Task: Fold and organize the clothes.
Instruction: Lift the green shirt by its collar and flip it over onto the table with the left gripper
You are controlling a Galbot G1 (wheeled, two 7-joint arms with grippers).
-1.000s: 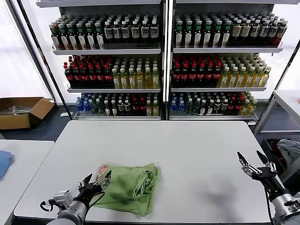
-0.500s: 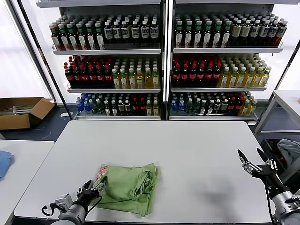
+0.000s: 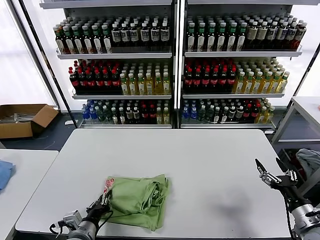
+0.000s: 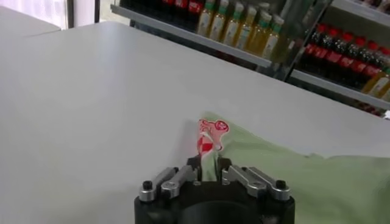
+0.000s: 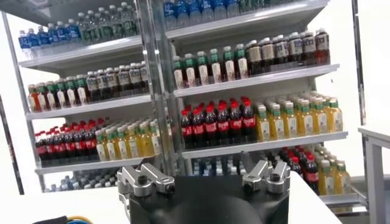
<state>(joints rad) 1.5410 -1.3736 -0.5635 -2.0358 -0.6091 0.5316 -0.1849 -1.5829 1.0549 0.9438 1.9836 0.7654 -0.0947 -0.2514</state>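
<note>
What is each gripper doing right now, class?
Left gripper: shut on the shirt edge.
Right gripper: open, holding nothing.

Left gripper (image 3: 103, 201) fingertips buried in polo shirt (image 3: 137, 199) edge, contact not visible; arm cut off by bottom edge. Shirt collar + buttons folded under, hidden. Right gripper (image 3: 274, 176) fingertips out of wrist view; bottle labels too small to read

The shirt (image 3: 137, 198) is light green, with a small red-and-white picture (image 4: 209, 134) at its edge (it looks like a little cartoon). It lies on a plain white table (image 3: 210, 165). Behind the table, shelves (image 3: 175, 55) hold rows of red, yellow, dark and blue bottles. Left of the table sits a brown box (image 3: 22, 119).
</note>
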